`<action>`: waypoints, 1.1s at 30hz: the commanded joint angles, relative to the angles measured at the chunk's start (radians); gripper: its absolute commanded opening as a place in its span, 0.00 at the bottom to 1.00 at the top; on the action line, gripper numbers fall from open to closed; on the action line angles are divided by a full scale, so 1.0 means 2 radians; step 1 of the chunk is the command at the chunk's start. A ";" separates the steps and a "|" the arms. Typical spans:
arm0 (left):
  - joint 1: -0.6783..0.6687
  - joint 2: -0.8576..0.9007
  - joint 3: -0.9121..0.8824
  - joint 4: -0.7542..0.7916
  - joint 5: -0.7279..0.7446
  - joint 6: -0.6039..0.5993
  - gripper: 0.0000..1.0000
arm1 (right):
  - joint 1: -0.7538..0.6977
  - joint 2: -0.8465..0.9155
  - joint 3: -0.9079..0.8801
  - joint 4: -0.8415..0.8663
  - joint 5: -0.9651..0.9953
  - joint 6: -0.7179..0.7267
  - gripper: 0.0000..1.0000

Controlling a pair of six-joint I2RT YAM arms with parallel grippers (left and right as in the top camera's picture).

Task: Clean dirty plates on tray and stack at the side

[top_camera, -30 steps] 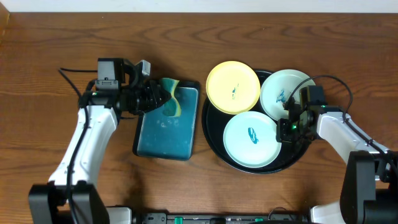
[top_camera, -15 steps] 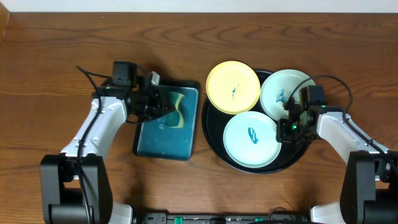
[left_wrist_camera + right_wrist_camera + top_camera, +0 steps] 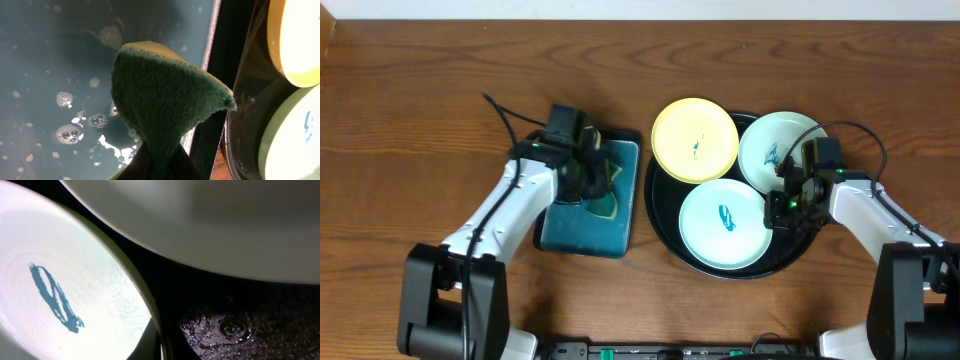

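Three plates lie on the round black tray (image 3: 658, 228): a pale yellow plate (image 3: 695, 140) at the back left, a mint-white plate (image 3: 780, 148) at the back right, and a mint-white plate (image 3: 722, 222) in front, each with a blue-green smear. My left gripper (image 3: 592, 172) is shut on a green and yellow sponge (image 3: 165, 95), held above the teal tray (image 3: 50, 60) close to its right edge. My right gripper (image 3: 782, 208) is shut on the right rim of the front plate (image 3: 60, 280), and the back right plate (image 3: 225, 220) lies beside it.
The rectangular teal tray (image 3: 582, 228) holds soapy water with bubbles and sits just left of the black tray (image 3: 240, 110). Bare brown wood surrounds both trays. Wet black tray floor (image 3: 240, 325) shows between the plates.
My left arm has moved down and a little toward the front with the sponge, still over the teal tray. The right arm has not moved.
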 commanded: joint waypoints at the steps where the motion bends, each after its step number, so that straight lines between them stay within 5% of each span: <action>1: -0.019 0.005 -0.003 -0.001 -0.049 0.001 0.07 | 0.004 0.011 0.003 -0.001 0.021 0.004 0.01; 33: -0.113 0.005 -0.047 0.079 -0.074 -0.110 0.07 | 0.004 0.011 0.003 -0.007 0.021 0.004 0.01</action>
